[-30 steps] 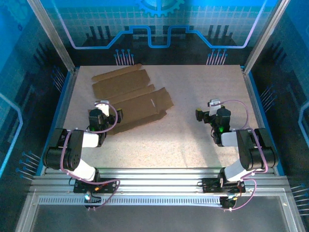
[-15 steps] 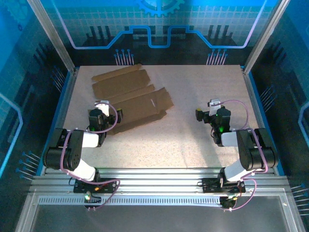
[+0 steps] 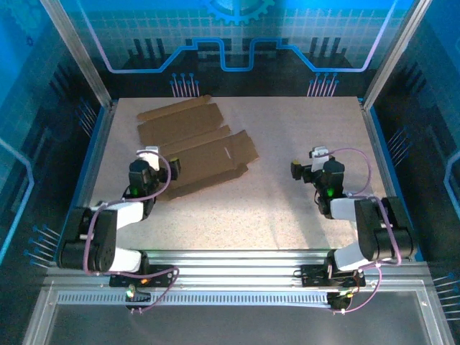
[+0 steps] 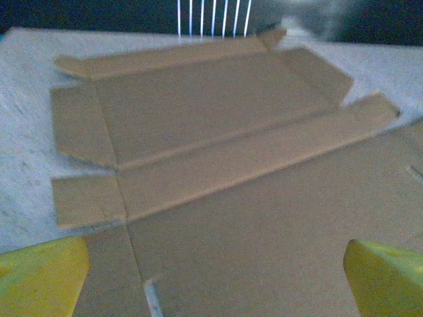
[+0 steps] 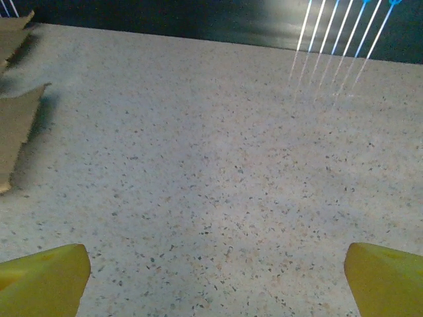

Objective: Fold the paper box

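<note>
A pale speckled desk (image 3: 287, 136) sat inside a blue-lit enclosure with aluminium frame posts (image 3: 75, 50) at its far corners. The paper box (image 3: 194, 147) lay on the far-left part of the desk as a flat, unfolded brown sheet, with its panels, side flaps and a small slot all spread open. The left gripper (image 3: 154, 164) was at the sheet's near-left edge. In the left wrist view its yellow fingers (image 4: 39, 277) stood wide apart, with cardboard across the space between them and nothing gripped. They were above the sheet, not touching it. The right gripper (image 3: 313, 167) was well apart from the box, over bare desk on the right. Its yellow fingers (image 5: 43, 277) were spread wide and held nothing.
</note>
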You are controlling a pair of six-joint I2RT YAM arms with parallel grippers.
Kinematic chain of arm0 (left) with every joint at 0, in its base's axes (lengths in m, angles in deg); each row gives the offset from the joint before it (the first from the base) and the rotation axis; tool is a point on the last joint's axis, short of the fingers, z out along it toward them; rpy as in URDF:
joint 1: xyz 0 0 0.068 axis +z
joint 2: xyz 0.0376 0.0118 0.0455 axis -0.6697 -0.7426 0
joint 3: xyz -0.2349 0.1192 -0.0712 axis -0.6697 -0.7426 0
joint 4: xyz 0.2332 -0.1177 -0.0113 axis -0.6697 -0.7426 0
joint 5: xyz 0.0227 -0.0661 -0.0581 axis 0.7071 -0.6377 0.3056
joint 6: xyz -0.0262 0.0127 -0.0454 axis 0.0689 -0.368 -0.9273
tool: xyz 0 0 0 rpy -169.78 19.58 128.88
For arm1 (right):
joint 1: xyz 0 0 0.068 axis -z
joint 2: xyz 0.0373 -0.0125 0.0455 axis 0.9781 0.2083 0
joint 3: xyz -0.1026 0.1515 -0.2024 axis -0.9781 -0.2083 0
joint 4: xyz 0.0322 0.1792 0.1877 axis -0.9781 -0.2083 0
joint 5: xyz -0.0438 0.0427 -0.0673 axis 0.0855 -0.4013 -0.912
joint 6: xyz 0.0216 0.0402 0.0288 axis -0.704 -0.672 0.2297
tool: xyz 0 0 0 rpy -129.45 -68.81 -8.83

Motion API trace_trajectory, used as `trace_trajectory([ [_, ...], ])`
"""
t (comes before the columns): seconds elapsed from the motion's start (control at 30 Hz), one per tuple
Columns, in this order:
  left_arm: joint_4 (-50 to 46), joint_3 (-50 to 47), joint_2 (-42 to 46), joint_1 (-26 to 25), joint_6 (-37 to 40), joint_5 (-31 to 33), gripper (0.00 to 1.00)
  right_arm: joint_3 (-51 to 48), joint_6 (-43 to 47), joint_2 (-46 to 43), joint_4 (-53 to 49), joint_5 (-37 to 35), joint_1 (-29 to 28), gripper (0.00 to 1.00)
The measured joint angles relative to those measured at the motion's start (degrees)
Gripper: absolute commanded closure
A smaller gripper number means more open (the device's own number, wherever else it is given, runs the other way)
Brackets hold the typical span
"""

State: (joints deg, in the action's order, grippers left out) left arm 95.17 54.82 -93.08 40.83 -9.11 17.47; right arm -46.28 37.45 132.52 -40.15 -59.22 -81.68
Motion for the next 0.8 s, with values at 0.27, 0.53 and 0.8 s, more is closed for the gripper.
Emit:
trace_trajectory([
  [0.27, -26.9, 11.2, 15.1, -4.5, -7.6, 3.1, 0.0, 8.6, -3.6, -16.8, -23.1, -4.0, -4.0, 0.0],
  [0.53, -52.0, 18.1, 23.6, -5.6, -18.9, -2.3, 0.01, 18.5, -19.2, -22.2, -46.5, -1.3, -11.7, 0.0],
  [0.8, -64.6, 18.1, 24.7, -5.6, -31.6, -8.8, 0.01, 24.3, -28.5, -12.4, -54.0, 9.0, -18.5, 0.0],
])
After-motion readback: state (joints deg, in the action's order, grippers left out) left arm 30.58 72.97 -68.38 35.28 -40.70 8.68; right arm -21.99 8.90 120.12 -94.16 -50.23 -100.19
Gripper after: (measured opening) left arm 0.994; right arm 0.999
